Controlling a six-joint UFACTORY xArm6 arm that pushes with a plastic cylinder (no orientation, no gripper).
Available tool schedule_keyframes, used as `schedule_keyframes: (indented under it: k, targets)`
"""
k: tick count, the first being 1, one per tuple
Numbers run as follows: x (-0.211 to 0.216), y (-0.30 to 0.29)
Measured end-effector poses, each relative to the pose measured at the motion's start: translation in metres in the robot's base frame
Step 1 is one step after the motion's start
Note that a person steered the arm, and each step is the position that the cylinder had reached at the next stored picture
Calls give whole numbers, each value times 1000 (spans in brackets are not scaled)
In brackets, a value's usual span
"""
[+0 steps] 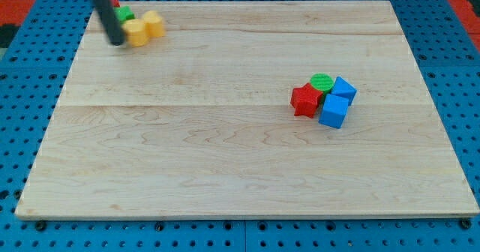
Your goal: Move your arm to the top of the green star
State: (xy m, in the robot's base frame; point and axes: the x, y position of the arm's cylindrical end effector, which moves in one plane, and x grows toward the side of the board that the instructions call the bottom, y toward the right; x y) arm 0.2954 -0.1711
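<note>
With no pincer to report, my tip (116, 41) sits at the green star's (124, 14) seven o'clock beside the yellow blocks (144, 28), so approach seems underway; next, I'd round to its twelve o'clock.

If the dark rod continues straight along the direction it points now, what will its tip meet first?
My tip already rests on the wooden board, so that comes first. It stands just left of the yellow blocks, below the half-hidden green block; whether it touches them is unclear.
</note>
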Motion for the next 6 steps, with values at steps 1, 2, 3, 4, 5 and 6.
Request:
schedule_keyframes:
  k: [1, 2, 3, 4, 5, 6]
  targets:
    - [0, 94]
    - [17, 100]
    - [-14, 135]
    - [-96, 143]
    - [-103, 124]
    - [-103, 92]
